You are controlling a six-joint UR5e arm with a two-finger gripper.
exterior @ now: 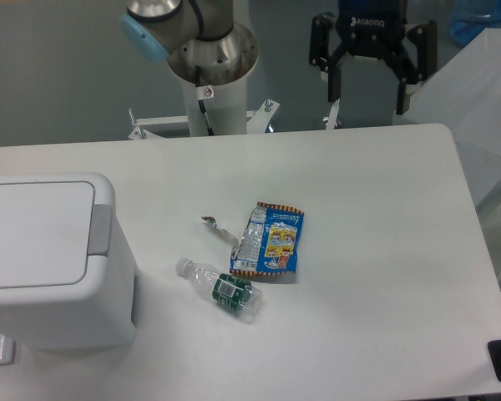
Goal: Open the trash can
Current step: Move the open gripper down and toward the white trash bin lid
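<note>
One trash can (pixel 46 259) stood at the table's (pixel 384 251) left edge, a white boxy bin with its flat lid down and a grey button strip (pixel 99 232) along the lid's right side. To the right of the trash can lay one clear plastic bottle (pixel 221 289) on its side, crumpled, with a green label whose print was too small to read. Just beyond the bottle, farther right of the trash can, lay one blue snack packet (pixel 270 242), flattened and torn open, with a cartoon picture on it; its lettering could not be made out. A torn strip (pixel 221 231) of wrapper lay beside the packet, on the trash-can side.

There was one arm. Its base column (pixel 209 75) rose behind the table, up and right of the trash can. The gripper (pixel 368 107) hung farther right, above the table's back edge and well apart from the trash can, pointing down. It bore the word "ROBOTIQ", and its two black fingers (pixel 335 83) stood spread wide with nothing between them.
</note>
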